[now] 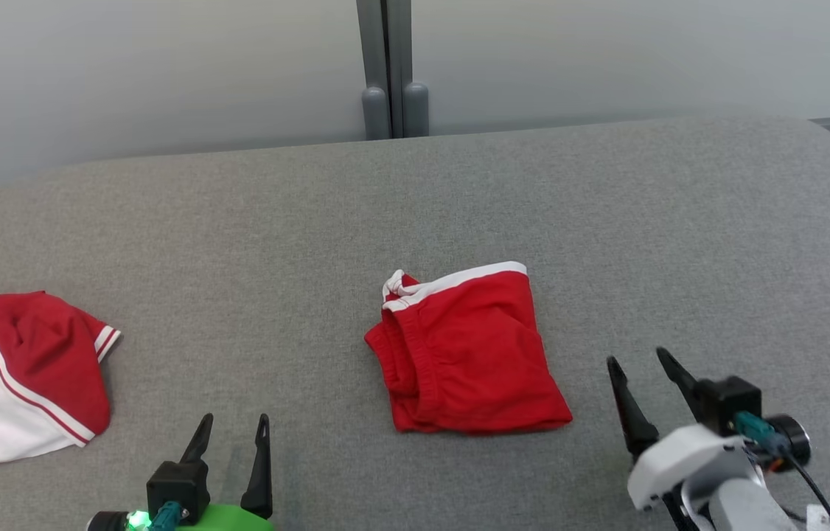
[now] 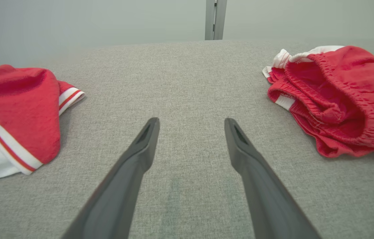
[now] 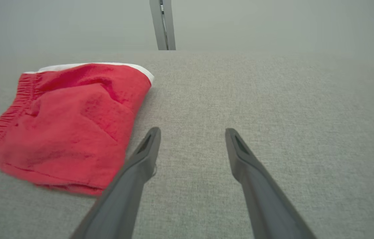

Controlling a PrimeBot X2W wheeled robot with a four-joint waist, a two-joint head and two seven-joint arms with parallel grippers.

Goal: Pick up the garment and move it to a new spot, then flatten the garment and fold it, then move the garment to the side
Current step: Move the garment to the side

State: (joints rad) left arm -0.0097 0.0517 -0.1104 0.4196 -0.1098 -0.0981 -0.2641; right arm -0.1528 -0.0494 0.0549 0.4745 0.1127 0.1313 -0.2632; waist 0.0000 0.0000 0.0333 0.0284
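Folded red shorts (image 1: 470, 354) lie centred on the surface (image 1: 607, 221), apparently awaiting relocation; left gripper (image 1: 234, 418) and right gripper (image 1: 636, 355) flank them, spread, empty.

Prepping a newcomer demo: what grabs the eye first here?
The red shorts with white trim, lying folded in the middle of the grey table. Next, a bunched red and white shirt at the table's left edge. Nearer the robot, the left claw and right claw hang open and empty, the right one close beside the shorts.
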